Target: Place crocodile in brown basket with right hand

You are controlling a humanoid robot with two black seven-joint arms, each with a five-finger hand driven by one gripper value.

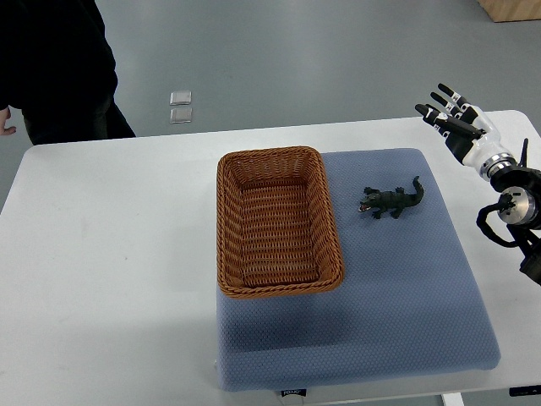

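One small dark crocodile [392,201] lies belly-down on the blue mat [406,296], in its far right quarter, nearer the mat's far edge than its near one and with its tail close to the right edge. Its open snout points at the basket [226,228] and its tail lifts toward the mat's far right corner. It looks like a moulded toy, so probably light, fairly stiff and not fragile, with a ridged back that should give the fingers some bite. The tail and legs are thin and would likely twist or slip out, so the trunk between the legs seems the best place to hold it, pinched across both flanks from above. The brown woven basket is empty and sits on the mat's far left corner with its long sides running far to near. Its right rim is just beside the crocodile's snout but not touching it. The right hand [456,118] hovers over the table's [101,254] far right corner, beyond the mat, with fingers spread and nothing in them, well apart from the toy. The left hand shows at the right edge of the view. A person [59,59] in dark clothes stands at the table's far left corner
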